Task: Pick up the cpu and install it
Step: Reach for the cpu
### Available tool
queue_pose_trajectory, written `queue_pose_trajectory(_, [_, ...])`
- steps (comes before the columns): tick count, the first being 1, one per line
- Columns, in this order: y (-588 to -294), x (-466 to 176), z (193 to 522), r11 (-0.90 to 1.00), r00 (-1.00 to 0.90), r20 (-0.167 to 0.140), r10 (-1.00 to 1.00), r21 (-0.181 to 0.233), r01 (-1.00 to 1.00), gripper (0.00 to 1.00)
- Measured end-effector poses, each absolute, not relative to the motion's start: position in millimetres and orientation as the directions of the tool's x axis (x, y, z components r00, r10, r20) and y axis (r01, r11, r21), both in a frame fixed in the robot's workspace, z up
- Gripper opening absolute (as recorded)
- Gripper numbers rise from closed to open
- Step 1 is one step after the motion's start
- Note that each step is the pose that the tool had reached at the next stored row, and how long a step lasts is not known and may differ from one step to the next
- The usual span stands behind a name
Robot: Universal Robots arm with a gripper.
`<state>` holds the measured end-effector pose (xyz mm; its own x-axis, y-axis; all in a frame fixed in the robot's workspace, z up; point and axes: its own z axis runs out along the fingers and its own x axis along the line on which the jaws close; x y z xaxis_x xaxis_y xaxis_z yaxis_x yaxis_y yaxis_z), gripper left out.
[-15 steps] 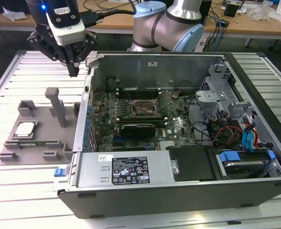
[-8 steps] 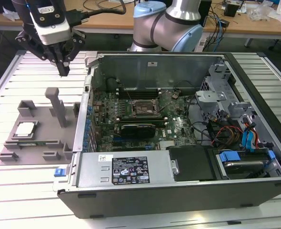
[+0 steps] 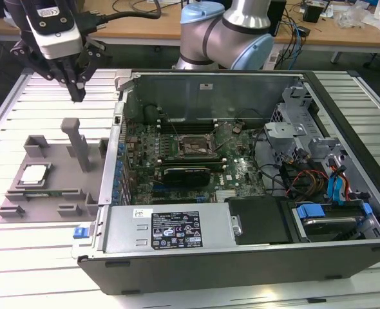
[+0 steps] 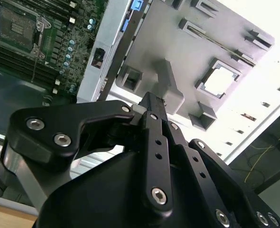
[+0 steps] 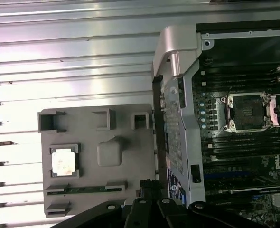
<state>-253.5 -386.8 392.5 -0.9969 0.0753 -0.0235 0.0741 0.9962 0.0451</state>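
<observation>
Now I am hanging my pincer, closed and empty, above the gray tray where the cpu is lying.

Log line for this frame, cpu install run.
phase: pre-grasp | pincer: shut, empty, over tray | cpu: in tray slot, untouched | socket: empty

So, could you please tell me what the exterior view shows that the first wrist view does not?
Exterior view: the arm's blue-capped joint, the power supply and the blue cables. First wrist view: a straight-down look into the socket. Both: the cpu in its grey tray, with the end effector clear of it.
</observation>
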Motion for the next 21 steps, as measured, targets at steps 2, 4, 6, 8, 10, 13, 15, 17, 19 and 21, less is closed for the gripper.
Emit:
queue_pose_trajectory(2, [-386, -255, 392, 0.996, -0.997, -0.023, 0.075, 0.045, 0.074, 0.11])
queue_pose_trajectory(4, [-384, -258, 392, 0.996, -0.997, -0.023, 0.075, 0.045, 0.074, 0.11])
queue_pose_trajectory(6, [-383, -261, 392, 0.996, -0.997, -0.023, 0.075, 0.045, 0.074, 0.11])
queue_pose_trajectory(8, [-382, -263, 391, 0.996, -0.997, -0.023, 0.075, 0.045, 0.074, 0.11])
queue_pose_trajectory(10, [-381, -264, 391, 0.996, -0.997, -0.023, 0.075, 0.045, 0.074, 0.11])
queue_pose_trajectory(13, [-378, -268, 390, 0.996, -0.997, -0.023, 0.075, 0.045, 0.074, 0.11])
queue_pose_trajectory(15, [-376, -271, 390, 0.996, -0.997, -0.023, 0.075, 0.045, 0.074, 0.11])
queue_pose_trajectory(17, [-375, -273, 389, 0.996, -0.997, -0.023, 0.075, 0.045, 0.074, 0.11])
queue_pose_trajectory(19, [-374, -275, 389, 0.996, -0.997, -0.023, 0.075, 0.045, 0.074, 0.11])
queue_pose_trajectory(21, [-373, -277, 389, 0.996, -0.997, -0.024, 0.075, 0.045, 0.074, 0.11])
